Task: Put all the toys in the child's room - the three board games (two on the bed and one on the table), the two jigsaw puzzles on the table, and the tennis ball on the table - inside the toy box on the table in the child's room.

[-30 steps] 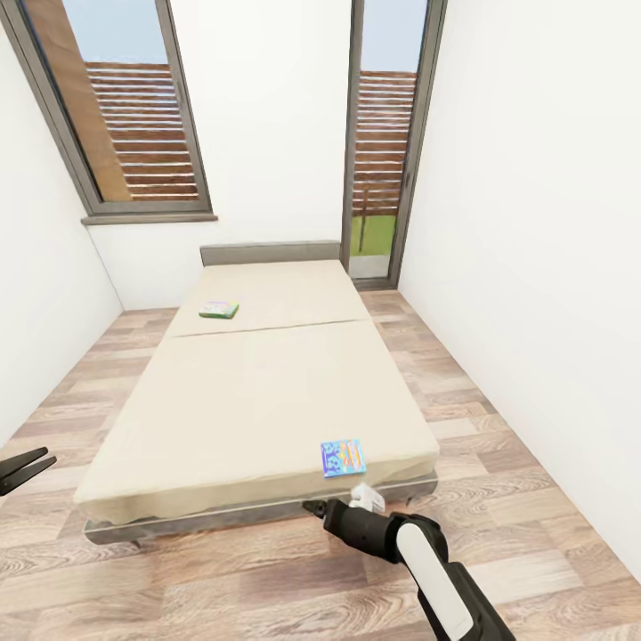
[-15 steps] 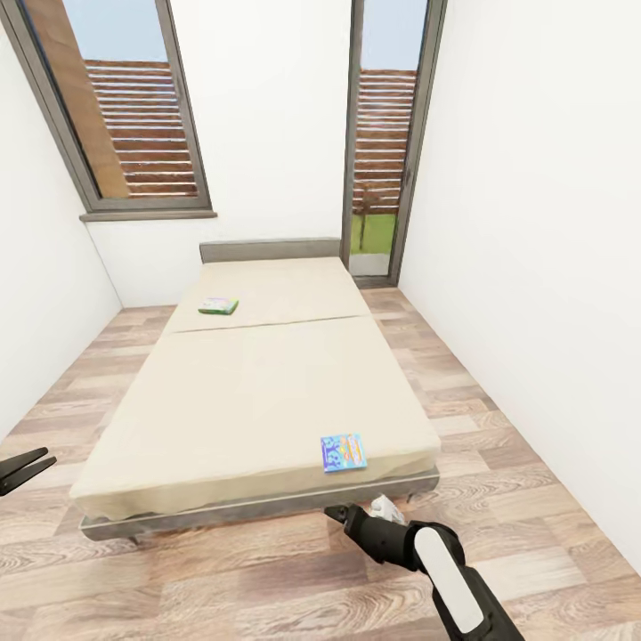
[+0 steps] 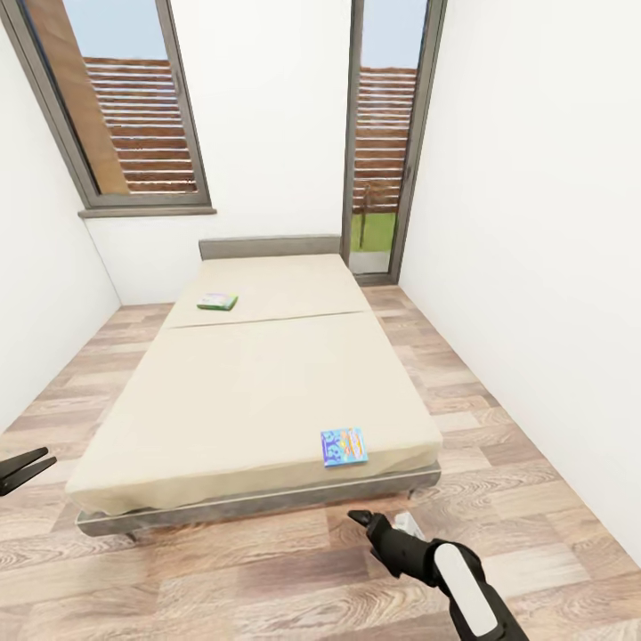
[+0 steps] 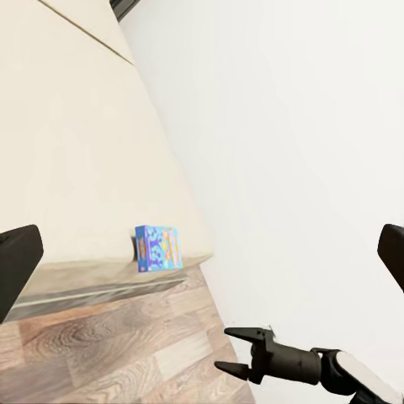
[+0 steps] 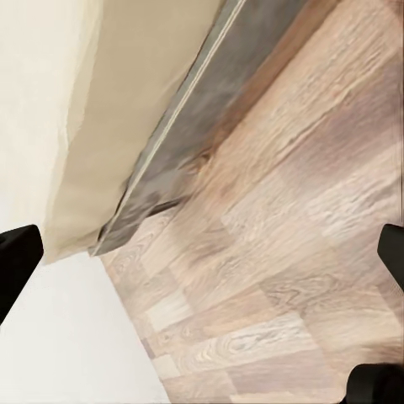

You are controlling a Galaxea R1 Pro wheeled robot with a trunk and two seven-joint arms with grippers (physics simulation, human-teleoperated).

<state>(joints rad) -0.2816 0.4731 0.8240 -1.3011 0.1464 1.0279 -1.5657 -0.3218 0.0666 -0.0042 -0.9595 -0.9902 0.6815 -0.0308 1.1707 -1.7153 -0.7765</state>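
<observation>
A blue board game (image 3: 344,447) lies flat on the near right corner of the beige bed (image 3: 249,383); it also appears in the left wrist view (image 4: 158,247). A green board game (image 3: 217,301) rests near the bed's far left. My right gripper (image 3: 363,518) hovers over the floor just in front of the bed's near edge, below the blue game, open and holding nothing. The left wrist view catches it from the side (image 4: 236,351). My left gripper (image 3: 46,458) pokes in low at the left, open and empty. Table, toy box, puzzles and ball are out of view.
The bed's grey frame (image 5: 194,126) and wooden floor (image 5: 295,252) run under my right hand. White walls close in on both sides. A window (image 3: 125,107) and a tall glass door (image 3: 383,133) sit in the far wall. Floor strips flank the bed.
The camera has tipped down a little, so the bed sits slightly higher in the picture. My right arm has drawn back from the bed's edge toward the lower right.
</observation>
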